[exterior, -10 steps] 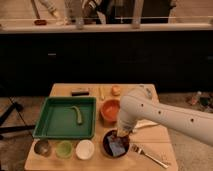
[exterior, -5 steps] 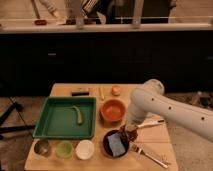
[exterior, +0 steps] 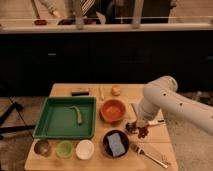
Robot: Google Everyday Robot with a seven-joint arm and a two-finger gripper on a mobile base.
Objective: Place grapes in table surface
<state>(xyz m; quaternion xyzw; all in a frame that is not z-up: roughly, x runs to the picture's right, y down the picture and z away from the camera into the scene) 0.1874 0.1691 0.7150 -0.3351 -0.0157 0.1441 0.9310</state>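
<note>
The grapes (exterior: 140,130), a small dark reddish bunch, are at the tip of my gripper (exterior: 137,125), which is shut on them. They are over the light wooden table surface (exterior: 156,141), right of the dark bowl (exterior: 116,144) and below the orange bowl (exterior: 113,110). My white arm (exterior: 165,100) reaches in from the right and bends down to the gripper. I cannot tell whether the bunch touches the wood.
A green tray (exterior: 50,125) holding a green vegetable (exterior: 77,114) fills the left. Three small bowls (exterior: 64,149) line the front edge. A blue-grey pad (exterior: 115,143) lies in the dark bowl. A fork (exterior: 150,154) lies front right, and a small orange fruit (exterior: 116,90) sits at the back.
The arm has swung right, away from above the dark bowl. The gripper and the grapes now sit beside that bowl over a utensil on the wood.
</note>
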